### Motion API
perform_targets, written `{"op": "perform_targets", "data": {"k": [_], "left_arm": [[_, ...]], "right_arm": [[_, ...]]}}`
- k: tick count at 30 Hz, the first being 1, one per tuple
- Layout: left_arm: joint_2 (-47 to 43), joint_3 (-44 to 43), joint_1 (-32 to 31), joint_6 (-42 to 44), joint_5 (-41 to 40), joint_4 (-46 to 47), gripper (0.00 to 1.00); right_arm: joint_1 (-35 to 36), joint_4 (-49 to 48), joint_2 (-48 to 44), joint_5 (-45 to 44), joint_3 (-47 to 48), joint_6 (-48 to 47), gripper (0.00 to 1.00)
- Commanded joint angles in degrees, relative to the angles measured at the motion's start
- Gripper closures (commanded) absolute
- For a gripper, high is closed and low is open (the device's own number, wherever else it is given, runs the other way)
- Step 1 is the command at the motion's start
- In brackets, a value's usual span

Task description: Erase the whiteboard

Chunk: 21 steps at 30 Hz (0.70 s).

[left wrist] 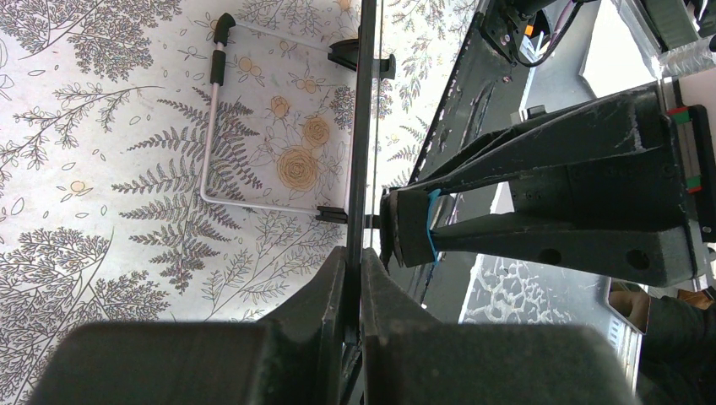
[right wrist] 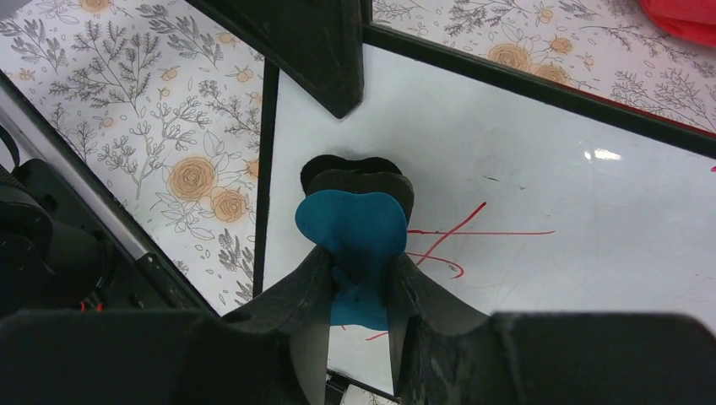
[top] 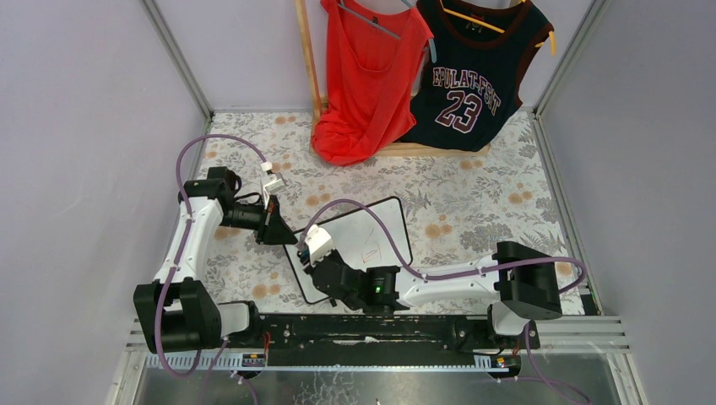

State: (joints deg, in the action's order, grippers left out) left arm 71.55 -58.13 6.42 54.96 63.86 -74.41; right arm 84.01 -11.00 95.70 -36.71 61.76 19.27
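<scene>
Whiteboard: the whiteboard [top: 355, 232] sits askew at the middle of the flowered tablecloth [top: 473, 194], just beyond the arm bases.
Left gripper: the left gripper [top: 277, 226] is at the board's 10 o'clock corner. In the left wrist view its fingers [left wrist: 333, 295] are pinched tight on the thin black frame [left wrist: 363, 126], which shows edge-on.
Right gripper: the right gripper [top: 325, 268] is over the board's 8 o'clock part, clamped on a blue eraser [right wrist: 350, 228].
Eraser: its dark felt end is against the white surface, near the left frame edge.
Red marks: red marks [right wrist: 473, 232] run out from the eraser towards 3 o'clock in the right wrist view, with a curl just below them.
Board stand: a wire stand [left wrist: 211, 126] shows on the board's back side, against the cloth.
Clothes: a red top [top: 367, 76] and a dark jersey [top: 473, 76] numbered 23 hang at the table's 12 o'clock.
</scene>
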Motion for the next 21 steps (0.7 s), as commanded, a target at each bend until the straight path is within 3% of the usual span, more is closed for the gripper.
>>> {"op": "perform_targets", "data": {"k": [1,9,21], "left_arm": [[0.07,-0.58,-0.01,1.47,-1.14,1.16,1.0],[0.23,-0.67,-0.07,1.91,-0.95,0.76,1.0],[-0.01,-0.67,-0.01,2.19,-0.93,0.53,1.0]], "right_arm": [[0.28,-0.82,-0.7,-4.83,1.97,1.14,1.0],[-0.61,2.99,-3.02,-10.66,0.19,-0.04,1.0],[-9.02,6.11,-14.85,-12.47,-9.51,-0.24,1.0]]}}
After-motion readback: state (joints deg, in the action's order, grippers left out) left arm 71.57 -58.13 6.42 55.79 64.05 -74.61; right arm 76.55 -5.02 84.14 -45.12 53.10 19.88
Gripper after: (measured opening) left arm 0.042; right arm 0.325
